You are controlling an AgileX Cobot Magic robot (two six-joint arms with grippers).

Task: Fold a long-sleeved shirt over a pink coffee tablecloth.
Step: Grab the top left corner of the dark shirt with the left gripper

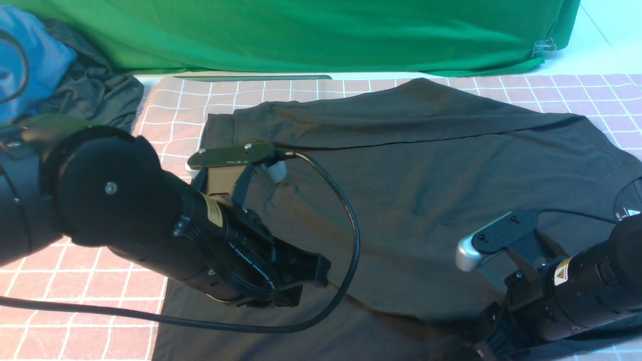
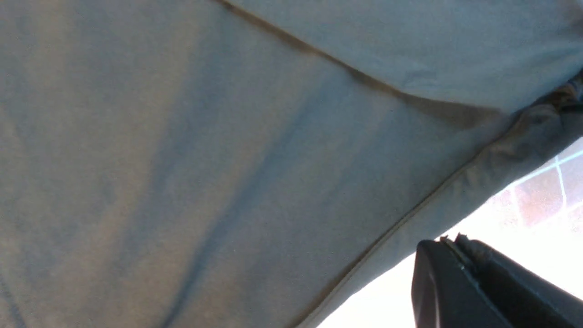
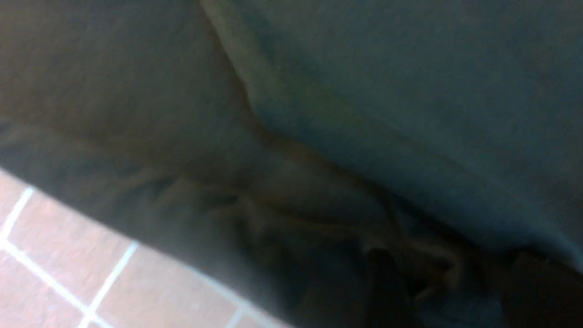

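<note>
A wide pink coffee tablecloth (image 1: 65, 281) with a thin white grid is serving as the working surface, and the long-sleeved shirt (image 1: 426, 165) is lying spread flat on it. The shirt is black, and its collar label (image 1: 631, 206) is showing at the end nearest the right arm. A long fold of the shirt's own cloth is being carried across its far part. Beyond the shirt's far edge a plain green cloth (image 1: 321, 35) is hanging as a backdrop. Off the shirt's far left corner, a blue garment (image 1: 35, 65) and a dark grey garment (image 1: 100, 90) are lying bunched together.

The left gripper (image 1: 313, 278) is being held well above the shirt's near left part, with its cable (image 1: 351, 225) looping above the cloth. In the left wrist view its fingers (image 2: 437, 282) are pressed tight together. The shirt's hem (image 2: 387, 237) is running just beside the fingertips, and the pink grid is showing past that hem.

The right gripper (image 1: 484, 341) is being held at the shirt's near edge, below the collar end, and is mostly hidden by its own arm in the front view. In the right wrist view the shirt is filling most of the picture, rumpled close to the camera, with the tablecloth showing beside its edge. Two dark, blurred shapes, its fingers, are showing against that rumpled cloth. These fingers are partly open, neither clenched nor grasping the shirt.
</note>
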